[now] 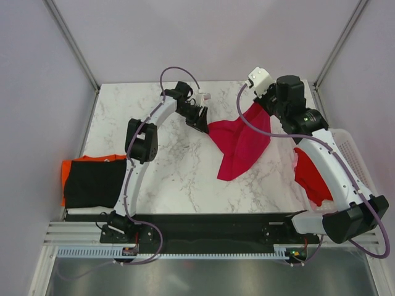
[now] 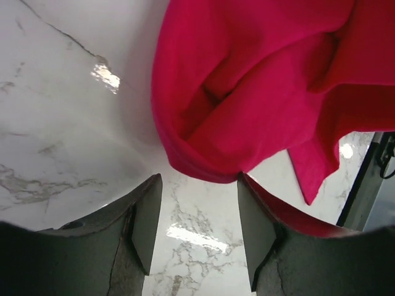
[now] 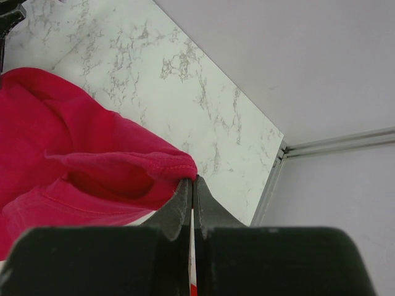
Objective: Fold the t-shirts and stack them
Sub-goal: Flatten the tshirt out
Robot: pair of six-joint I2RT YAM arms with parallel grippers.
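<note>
A crimson-pink t-shirt [image 1: 241, 143] hangs bunched over the middle of the marble table; it also shows in the left wrist view [image 2: 259, 92] and the right wrist view [image 3: 74, 154]. My right gripper [image 1: 260, 106] is shut on its hemmed edge and holds it up [image 3: 193, 180]. My left gripper [image 1: 201, 122] is open at the shirt's left edge, jaws apart just short of the cloth [image 2: 199, 203]. A folded black t-shirt [image 1: 94, 182] lies on an orange t-shirt [image 1: 65, 170] at the table's left edge. A red t-shirt [image 1: 311, 179] lies in the basket at right.
A white lattice basket [image 1: 352, 154] stands at the table's right edge under my right arm. Metal frame posts rise at the back corners [image 1: 74, 43]. A black strip [image 1: 203, 223] runs along the near edge.
</note>
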